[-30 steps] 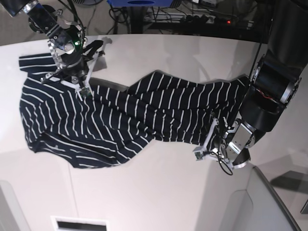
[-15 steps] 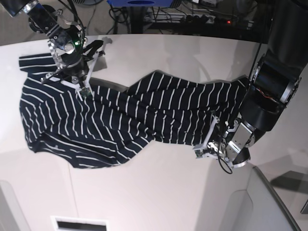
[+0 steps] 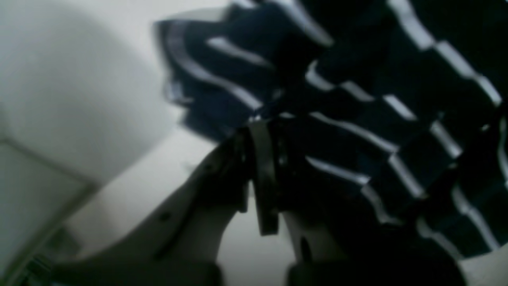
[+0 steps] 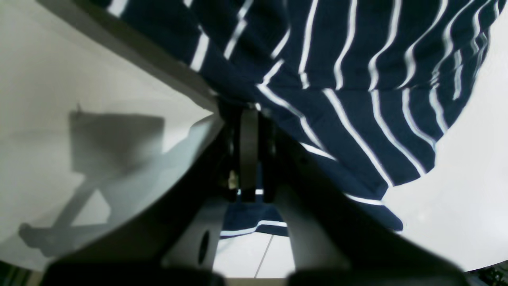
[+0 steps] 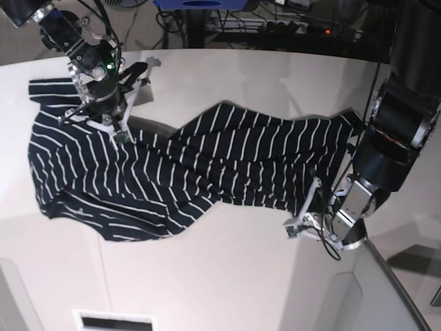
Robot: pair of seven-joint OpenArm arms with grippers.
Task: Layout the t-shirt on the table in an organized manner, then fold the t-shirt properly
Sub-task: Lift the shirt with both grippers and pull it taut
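The dark navy t-shirt [image 5: 172,172] with thin white stripes lies crumpled and stretched across the white table [image 5: 241,276]. My right gripper [image 5: 122,134], at the base view's upper left, is shut on a fold of the shirt near its top edge. Its wrist view shows the fingers [image 4: 248,113] pinched together with the striped t-shirt [image 4: 357,79] trailing away. My left gripper [image 5: 298,222] sits at the shirt's lower right hem. In the blurred left wrist view its fingers [image 3: 260,127] are closed together at the edge of the t-shirt [image 3: 357,99].
Cables and a power strip [image 5: 275,27] lie beyond the table's far edge. The table's curved edge [image 5: 393,283] runs close to the left arm at the right. A white panel with a slot [image 5: 114,321] sits at the front left.
The left gripper has closed on the shirt's lower right hem and shifted slightly right and down. The right gripper has kept its fold almost in place.
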